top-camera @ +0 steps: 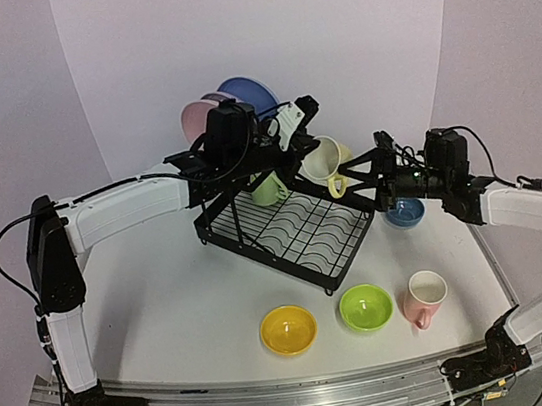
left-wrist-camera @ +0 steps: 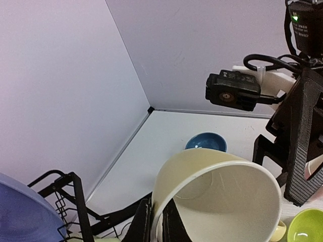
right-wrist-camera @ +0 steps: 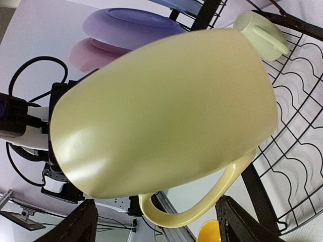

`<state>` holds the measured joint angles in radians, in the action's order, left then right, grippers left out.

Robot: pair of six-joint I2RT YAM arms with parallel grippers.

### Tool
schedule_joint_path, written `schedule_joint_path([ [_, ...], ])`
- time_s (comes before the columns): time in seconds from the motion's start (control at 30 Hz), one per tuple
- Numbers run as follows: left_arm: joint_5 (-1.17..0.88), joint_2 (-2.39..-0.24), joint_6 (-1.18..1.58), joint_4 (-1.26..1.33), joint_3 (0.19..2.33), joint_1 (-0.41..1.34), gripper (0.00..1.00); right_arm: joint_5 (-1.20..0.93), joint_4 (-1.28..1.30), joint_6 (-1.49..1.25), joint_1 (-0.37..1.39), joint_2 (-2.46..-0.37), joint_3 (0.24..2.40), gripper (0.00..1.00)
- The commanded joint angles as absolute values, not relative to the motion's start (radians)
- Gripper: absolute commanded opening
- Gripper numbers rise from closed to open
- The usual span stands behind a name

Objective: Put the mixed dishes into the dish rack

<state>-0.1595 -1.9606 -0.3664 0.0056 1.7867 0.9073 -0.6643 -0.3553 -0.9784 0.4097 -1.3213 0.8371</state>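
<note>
My left gripper [top-camera: 302, 138] is shut on the rim of the yellow mug [top-camera: 322, 161], holding it tilted above the black wire dish rack [top-camera: 291, 235]. In the left wrist view its fingers [left-wrist-camera: 136, 222] pinch the mug's wall [left-wrist-camera: 222, 196]. My right gripper [top-camera: 351, 180] is open just right of the mug. In the right wrist view its jaws stand wide either side of the mug's handle [right-wrist-camera: 194, 212], apart from it. The pink [top-camera: 197, 120], lavender [top-camera: 217, 98] and blue [top-camera: 250, 95] plates stand in the rack. The light green mug [top-camera: 267, 189] lies in it.
The blue bowl [top-camera: 406, 211] sits on the table under my right wrist. The yellow bowl [top-camera: 288, 329], lime bowl [top-camera: 365, 307] and pink mug [top-camera: 426, 296] stand in a row near the front edge. White walls close the back.
</note>
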Motion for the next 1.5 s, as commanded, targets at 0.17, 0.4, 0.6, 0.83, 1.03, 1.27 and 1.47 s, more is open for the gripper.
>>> schedule_joint_path([
  [0.17,-0.220,-1.880,-0.414,0.294,1.915,0.913,0.00,-0.727,-0.424,-1.000,0.396,-1.269,0.828,0.79],
  [0.4,-0.232,-1.883,-0.419,0.349,1.971,0.915,0.00,-0.773,-0.510,-1.005,0.389,-1.259,0.877,0.79],
  [0.6,-0.263,-1.880,-0.360,0.353,2.034,0.915,0.00,-0.826,-0.546,-0.987,0.385,-1.248,0.918,0.78],
  [0.83,-0.307,-1.876,-0.343,0.342,2.047,0.916,0.00,-0.841,-0.607,-0.992,0.382,-1.263,0.993,0.76],
  [1.03,-0.314,-1.886,-0.341,0.332,2.073,0.917,0.00,-0.824,-0.754,-1.080,0.382,-1.307,1.012,0.71],
  [1.27,-0.327,-1.881,-0.352,0.333,2.076,0.917,0.00,-0.782,-0.975,-1.243,0.381,-1.394,1.000,0.47],
  [1.47,-0.335,-1.866,-0.365,0.332,2.050,0.916,0.00,-0.815,-0.991,-1.288,0.381,-1.426,1.056,0.32],
])
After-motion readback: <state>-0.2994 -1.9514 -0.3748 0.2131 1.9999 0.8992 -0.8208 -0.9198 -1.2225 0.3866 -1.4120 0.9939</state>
